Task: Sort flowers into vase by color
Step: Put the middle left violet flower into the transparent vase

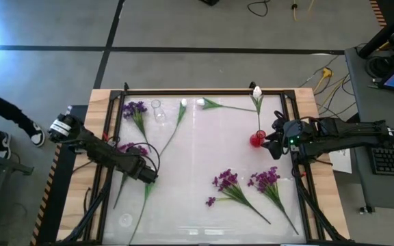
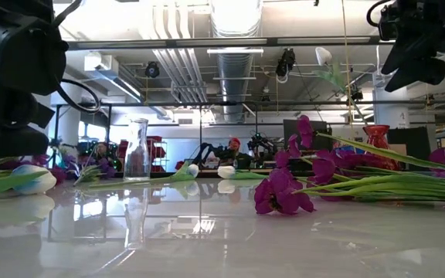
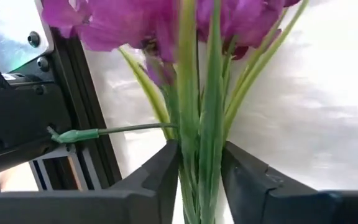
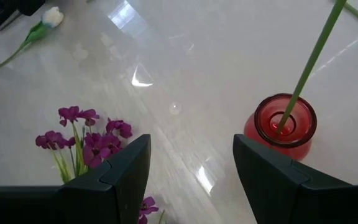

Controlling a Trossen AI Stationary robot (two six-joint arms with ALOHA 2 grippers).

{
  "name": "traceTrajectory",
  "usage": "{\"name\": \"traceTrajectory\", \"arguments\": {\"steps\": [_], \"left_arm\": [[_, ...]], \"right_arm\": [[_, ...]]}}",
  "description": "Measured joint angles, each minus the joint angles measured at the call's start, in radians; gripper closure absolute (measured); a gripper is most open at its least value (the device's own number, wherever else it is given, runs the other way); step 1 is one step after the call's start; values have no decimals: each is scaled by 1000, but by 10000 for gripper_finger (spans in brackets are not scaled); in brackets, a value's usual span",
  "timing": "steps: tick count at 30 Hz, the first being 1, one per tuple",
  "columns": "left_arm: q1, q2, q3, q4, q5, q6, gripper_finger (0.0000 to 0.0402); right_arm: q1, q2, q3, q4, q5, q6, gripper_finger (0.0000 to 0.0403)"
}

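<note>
I am closing my left gripper (image 3: 201,180) on the green stems of a purple flower bunch (image 3: 166,25) near the table's (image 1: 204,171) left edge, its fingers (image 3: 160,174) pressing the stems from both sides. My right gripper (image 4: 191,180) is hanging open by the right edge, just beside the red vase (image 4: 283,126), which is holding one white tulip stem (image 4: 309,59).

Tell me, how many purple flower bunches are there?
4. One purple bunch lies by the clear bottle; a second is clamped in the left pincer; a third and fourth lie side by side mid-table. Arms may hide more.
</note>
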Motion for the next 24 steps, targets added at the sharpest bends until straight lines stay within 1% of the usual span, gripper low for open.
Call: {"name": "traceTrajectory", "arguments": {"steps": [5,10,12,14,18,24], "left_arm": [[0,0,0,0,-1,30,344],[0,-13,1,-3,-2,55,389],[0,-23,10,-9,-2,70,398],[0,-38,23,-9,-6,91,397],[-2,-73,60,-15,-65,121,401],[-3,-130,157,-27,-225,209,401]], "right_arm": [[0,0,0,0,0,-6,184],[0,0,0,0,0,-8,184],[0,0,0,0,0,-8,184],[0,0,0,0,0,-8,184],[0,0,0,0,0,-16,184],[0,0,0,0,2,-23,184]]}}
